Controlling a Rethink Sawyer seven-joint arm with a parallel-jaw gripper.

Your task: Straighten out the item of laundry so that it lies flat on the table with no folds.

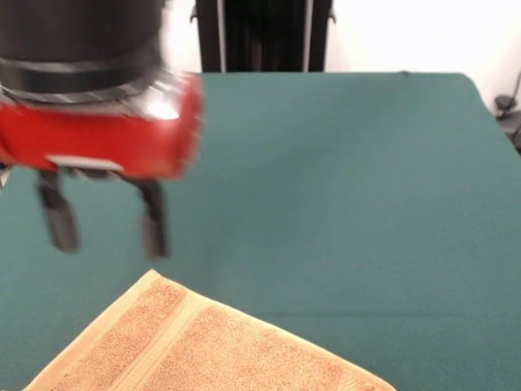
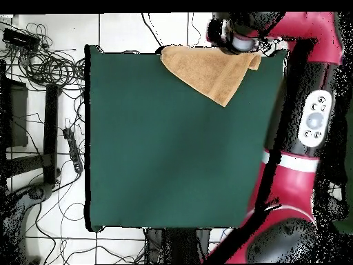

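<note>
The orange-tan towel (image 1: 212, 350) lies on the green table (image 1: 350, 195) at the near left, turned at an angle, with one corner pointing away from the camera. A paler woven band (image 1: 167, 330) runs near its left end. The picture's bottom edge cuts the towel off. My gripper (image 1: 106, 232) hangs high above the table's near edge, open and empty, its two dark fingers (image 1: 153, 221) well apart. In the overhead view the towel (image 2: 207, 69) lies skewed at the table's (image 2: 172, 159) top edge, and the gripper (image 2: 241, 43) is over its right end.
The black pedestal (image 1: 260, 37) stands at the table's far side. In the overhead view the red arm (image 2: 310, 124) runs along the table's right side. Cables (image 2: 48, 65) and dark gear lie on the floor to the left of the table.
</note>
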